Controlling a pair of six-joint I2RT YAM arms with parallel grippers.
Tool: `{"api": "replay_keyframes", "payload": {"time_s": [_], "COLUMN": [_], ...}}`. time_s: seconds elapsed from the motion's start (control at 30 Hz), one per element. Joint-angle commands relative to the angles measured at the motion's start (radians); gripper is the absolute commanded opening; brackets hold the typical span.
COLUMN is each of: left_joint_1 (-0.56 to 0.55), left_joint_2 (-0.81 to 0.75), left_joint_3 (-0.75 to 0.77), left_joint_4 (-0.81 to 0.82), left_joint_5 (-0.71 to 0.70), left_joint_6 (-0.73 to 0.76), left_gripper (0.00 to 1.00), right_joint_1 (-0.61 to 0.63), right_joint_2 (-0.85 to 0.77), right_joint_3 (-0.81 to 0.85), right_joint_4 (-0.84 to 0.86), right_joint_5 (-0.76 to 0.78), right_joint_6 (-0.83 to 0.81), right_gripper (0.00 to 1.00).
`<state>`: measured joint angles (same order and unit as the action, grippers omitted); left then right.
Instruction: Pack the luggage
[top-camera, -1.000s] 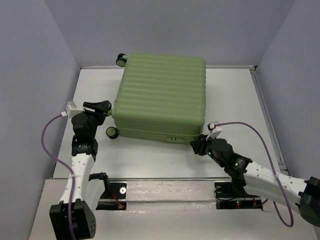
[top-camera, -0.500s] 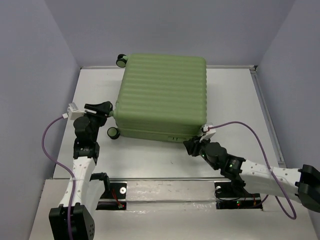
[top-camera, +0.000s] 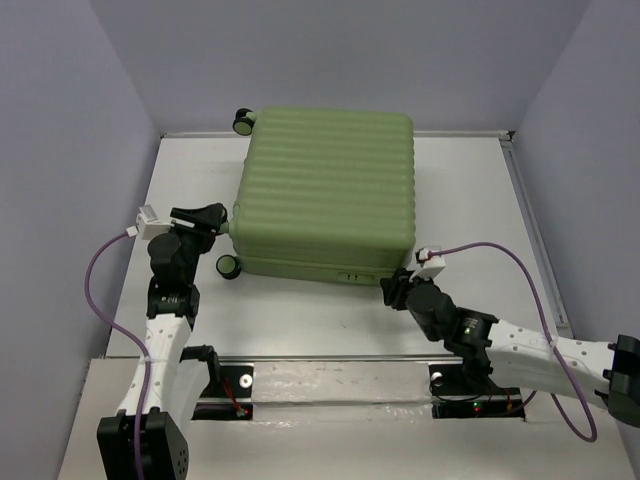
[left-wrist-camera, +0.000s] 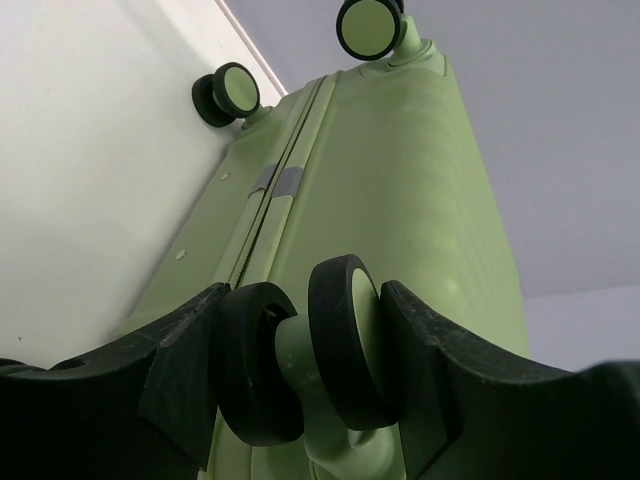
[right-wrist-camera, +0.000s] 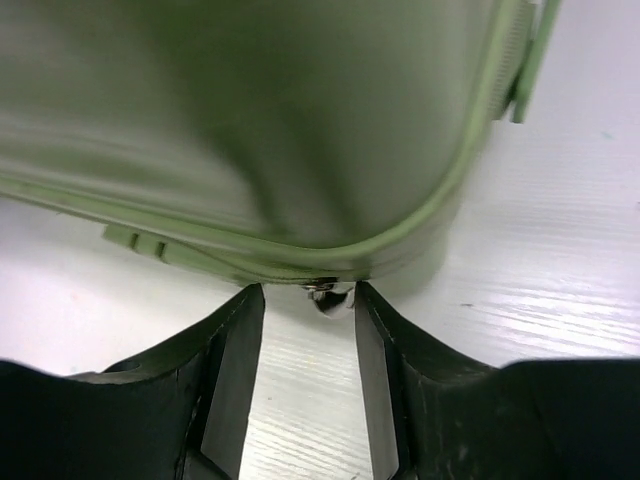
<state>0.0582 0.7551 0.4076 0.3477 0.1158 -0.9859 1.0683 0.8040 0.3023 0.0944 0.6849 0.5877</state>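
The luggage (top-camera: 325, 185) is a light-green ribbed suitcase, lying closed and flat on the white table (top-camera: 460, 180). My left gripper (top-camera: 218, 222) is at its near left corner. In the left wrist view the gripper (left-wrist-camera: 305, 300) is shut on a black twin caster wheel (left-wrist-camera: 340, 345), one finger against each side. My right gripper (top-camera: 395, 290) is open at the suitcase's near right corner, a little above the table. In the right wrist view its fingers (right-wrist-camera: 307, 300) stand on either side of a small metal zipper pull (right-wrist-camera: 333, 298) under the shell's edge (right-wrist-camera: 300, 150), not touching it.
A second caster (top-camera: 227, 265) shows just below the left gripper, and another (top-camera: 242, 120) at the far left corner. Grey walls close in the table on the left, back and right. A raised rail (top-camera: 528, 215) runs along the right edge.
My right gripper swung a little left along the suitcase's near edge, then came back toward the right corner. My left gripper stays shut on the wheel, hardly moved.
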Motion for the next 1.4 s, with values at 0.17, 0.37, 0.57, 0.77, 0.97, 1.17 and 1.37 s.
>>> {"api": "replay_keyframes", "payload": {"time_s": [0.17, 0.37, 0.57, 0.77, 0.97, 1.17, 1.37], "left_joint_1": [-0.046, -0.046, -0.047, -0.049, -0.054, -0.15, -0.346], "left_joint_2": [0.006, 0.0, 0.0, -0.008, -0.019, -0.048, -0.054], "left_joint_3": [-0.019, -0.027, -0.041, -0.055, -0.075, -0.099, -0.096], "left_joint_4": [-0.03, -0.029, -0.026, -0.026, -0.024, -0.019, -0.009], "left_joint_5": [0.148, 0.148, 0.151, 0.153, 0.15, 0.093, 0.009], "left_joint_6": [0.214, 0.211, 0.214, 0.216, 0.213, 0.184, 0.118], "left_gripper": [0.06, 0.06, 0.06, 0.06, 0.06, 0.06, 0.06], "right_joint_1": [-0.001, -0.001, -0.001, -0.001, 0.047, 0.22, 0.33], "right_joint_2": [-0.042, 0.0, 0.09, 0.139, 0.152, 0.252, 0.564], "right_joint_3": [0.038, 0.06, 0.086, 0.101, 0.104, 0.19, 0.416], "right_joint_4": [-0.071, -0.009, 0.082, 0.175, 0.194, 0.264, 0.405], "right_joint_5": [0.162, 0.128, 0.126, 0.146, 0.208, 0.312, 0.265], "right_joint_6": [0.067, 0.0, -0.032, -0.088, -0.101, -0.196, -0.337], "right_gripper": [0.52, 0.37, 0.35, 0.24, 0.07, 0.07, 0.07]}}
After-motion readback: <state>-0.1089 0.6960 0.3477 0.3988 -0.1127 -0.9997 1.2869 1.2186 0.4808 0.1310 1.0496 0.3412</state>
